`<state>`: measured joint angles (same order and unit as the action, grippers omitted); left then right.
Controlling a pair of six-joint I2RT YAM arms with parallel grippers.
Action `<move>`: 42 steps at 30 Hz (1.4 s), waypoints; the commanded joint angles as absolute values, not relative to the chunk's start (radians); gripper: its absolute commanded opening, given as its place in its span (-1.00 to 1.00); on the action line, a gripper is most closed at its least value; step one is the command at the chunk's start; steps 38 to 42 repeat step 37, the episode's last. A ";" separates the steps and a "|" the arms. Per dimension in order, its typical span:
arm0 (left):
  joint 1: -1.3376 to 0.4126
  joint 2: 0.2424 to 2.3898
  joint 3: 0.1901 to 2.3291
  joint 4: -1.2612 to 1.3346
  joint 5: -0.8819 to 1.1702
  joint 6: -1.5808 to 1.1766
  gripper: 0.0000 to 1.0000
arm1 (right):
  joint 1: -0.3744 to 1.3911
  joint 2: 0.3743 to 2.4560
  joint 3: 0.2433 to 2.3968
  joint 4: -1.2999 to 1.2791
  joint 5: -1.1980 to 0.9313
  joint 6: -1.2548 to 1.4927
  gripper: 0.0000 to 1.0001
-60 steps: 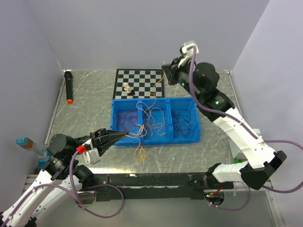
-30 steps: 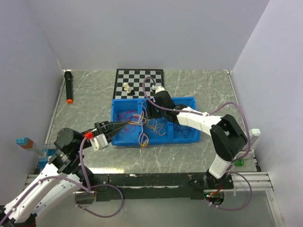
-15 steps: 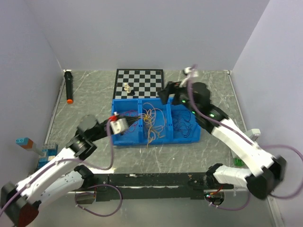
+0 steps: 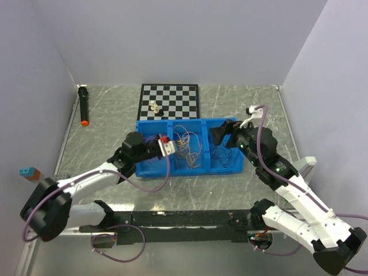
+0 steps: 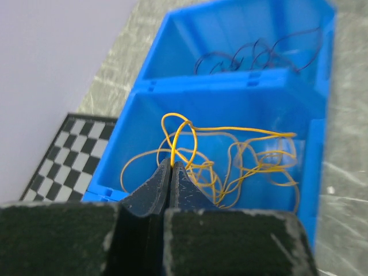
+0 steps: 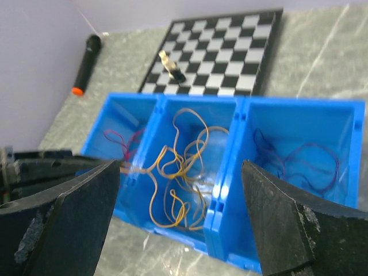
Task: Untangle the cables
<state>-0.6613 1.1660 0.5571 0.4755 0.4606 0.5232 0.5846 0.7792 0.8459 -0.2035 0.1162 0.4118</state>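
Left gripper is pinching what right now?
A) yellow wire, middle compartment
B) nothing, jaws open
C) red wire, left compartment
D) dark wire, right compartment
A: the left gripper is shut on a yellow cable looping out of the blue bin's middle compartment.

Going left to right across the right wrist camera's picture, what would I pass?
Black marker, red-magenta wires, orange-yellow wires, dark wires; all three bunches are in the blue tray.

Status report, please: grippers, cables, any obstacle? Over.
Left gripper shut on yellow cable, its loops in blue bin middle compartment. Right gripper open, empty, by right compartment. Nothing blocking.
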 commanded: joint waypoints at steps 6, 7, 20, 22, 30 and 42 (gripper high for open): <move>-0.658 1.371 0.768 0.298 0.288 0.618 -0.48 | 0.580 0.755 0.779 -0.189 0.121 0.482 0.85; -0.658 1.384 0.799 0.258 0.282 0.615 -0.39 | 0.580 0.753 0.778 -0.189 0.118 0.482 0.85; -0.644 1.626 1.722 -0.849 0.259 0.258 0.85 | 0.580 0.775 0.896 -0.328 0.071 0.400 1.00; -0.635 1.676 1.854 -0.969 0.190 0.175 0.89 | 0.580 0.787 0.922 -0.357 0.066 0.393 1.00; -0.494 1.395 1.551 -0.781 0.138 0.109 0.95 | 0.580 0.770 0.951 -0.451 0.118 0.390 1.00; -0.300 1.253 1.381 -0.657 0.121 0.043 0.96 | 0.577 0.739 0.919 -0.477 0.169 0.420 1.00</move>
